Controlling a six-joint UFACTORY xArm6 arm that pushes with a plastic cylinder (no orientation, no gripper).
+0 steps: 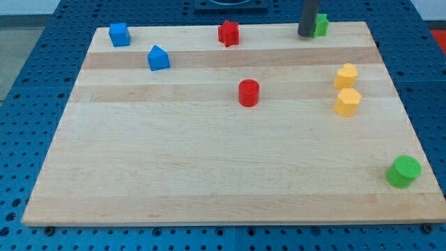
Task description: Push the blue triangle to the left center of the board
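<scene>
Camera view: wooden board (209, 174) lying on a blue perforated table (28, 84), eight small blocks spread over it. Near the view's top right, my tip (306, 35) resting on the board's top strip, just to the view's left of a green block (321, 25), partly hidden behind the rod; touching or merely beside, cannot tell, and shape not clear. No jaws on the tool, only a straight dark rod, nothing pinched or carried.

Blue triangle (159, 58) sitting in the upper left part of the board, well apart from my tip, pointed top upward. Just up and to the view's left of it, near the top left corner, a blue cube (119, 34). Along the top edge at centre, a red star-like block (228, 33). Near the board's middle, a red cylinder (249, 93), standing alone. On the right side, two yellow blocks, the upper yellow block (345, 75) and the lower yellow block (347, 102), close together, possibly touching. At the lower right corner, a green cylinder (404, 171) near the board's edge.
</scene>
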